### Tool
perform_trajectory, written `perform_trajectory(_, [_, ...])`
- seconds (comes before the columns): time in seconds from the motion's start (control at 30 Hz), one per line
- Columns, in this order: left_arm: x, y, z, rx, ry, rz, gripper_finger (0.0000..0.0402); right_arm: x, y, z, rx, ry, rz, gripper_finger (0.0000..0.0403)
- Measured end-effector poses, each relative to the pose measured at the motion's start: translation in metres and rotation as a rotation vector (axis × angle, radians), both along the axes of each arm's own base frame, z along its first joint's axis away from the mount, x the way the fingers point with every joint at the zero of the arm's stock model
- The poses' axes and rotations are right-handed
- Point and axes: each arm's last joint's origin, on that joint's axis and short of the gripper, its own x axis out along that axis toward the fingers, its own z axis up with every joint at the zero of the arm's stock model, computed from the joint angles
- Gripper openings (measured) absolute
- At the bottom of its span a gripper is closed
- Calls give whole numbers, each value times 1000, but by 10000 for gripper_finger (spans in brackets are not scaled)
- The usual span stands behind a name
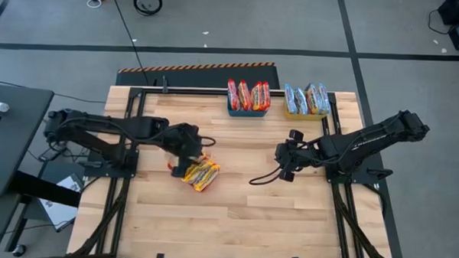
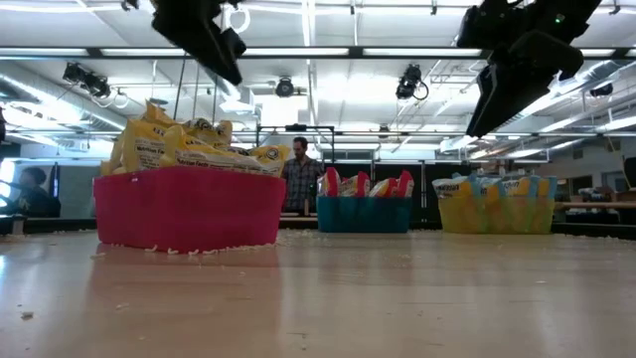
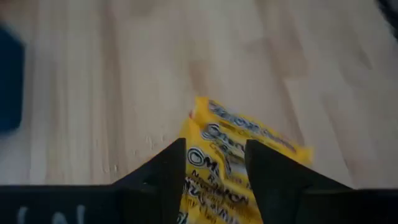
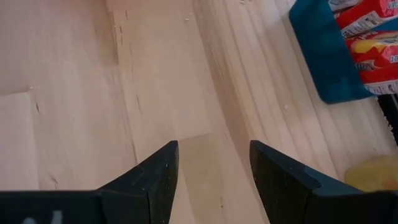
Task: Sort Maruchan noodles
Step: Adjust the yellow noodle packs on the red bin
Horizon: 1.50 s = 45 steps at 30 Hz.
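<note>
The left gripper hovered with fingers apart over the red bin of yellow noodle packets, left of the wooden table's centre. The right gripper, its fingers also apart and empty, hung over bare wood to the right. Red packets filled the blue bin and pale blue packets the yellow bin at the far edge. A person stood in the room beyond.

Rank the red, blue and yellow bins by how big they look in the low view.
1. Red bin, largest, though it stands nearest the camera, so its true size is unsure.
2. Yellow bin.
3. Blue bin, smallest.
</note>
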Motion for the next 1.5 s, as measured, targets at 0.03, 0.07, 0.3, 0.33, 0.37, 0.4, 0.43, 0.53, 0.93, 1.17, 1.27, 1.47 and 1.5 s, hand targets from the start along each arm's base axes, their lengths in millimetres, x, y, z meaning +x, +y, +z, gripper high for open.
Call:
perform_trajectory(0.03, [2, -3, -2, -13, 7, 52, 172, 0, 0, 0, -1, 2, 3, 203])
perform_trajectory(0.07, [4, -6, -6, -23, 27, 104, 174, 0, 0, 0, -5, 6, 7, 203])
perform_trajectory(0.3, [19, -29, -37, 15, 137, 326, 150, 1, -4, 0, -53, 30, 53, 203])
perform_trajectory(0.33, [20, -31, -40, 30, 145, 344, 143, 1, -6, 0, -57, 32, 52, 203])
perform_trajectory(0.37, [21, -34, -43, 51, 151, 354, 137, 1, -7, 0, -59, 34, 50, 203])
perform_trajectory(0.4, [22, -37, -46, 68, 157, 366, 130, 1, -8, 0, -62, 36, 50, 203])
perform_trajectory(0.43, [23, -39, -50, 90, 164, 373, 124, 2, -9, 0, -63, 38, 51, 203])
perform_trajectory(0.53, [25, -45, -59, 153, 175, 414, 109, 2, -10, 0, -56, 35, 53, 203])
perform_trajectory(0.93, [28, -49, -92, 258, 334, 469, 99, 3, -9, 0, -13, 37, 75, 203])
perform_trajectory(1.17, [25, -48, -82, 297, 333, 521, 142, 3, -9, 0, -16, 35, 81, 203])
perform_trajectory(1.27, [23, -45, -82, 289, 339, 586, 157, 3, -9, 0, -20, 37, 86, 203])
perform_trajectory(1.47, [21, -42, -92, 224, 367, 622, 181, 3, -9, 0, -30, 42, 102, 203])
perform_trajectory(1.5, [21, -42, -92, 224, 366, 621, 184, 3, -8, 1, -34, 44, 109, 203])
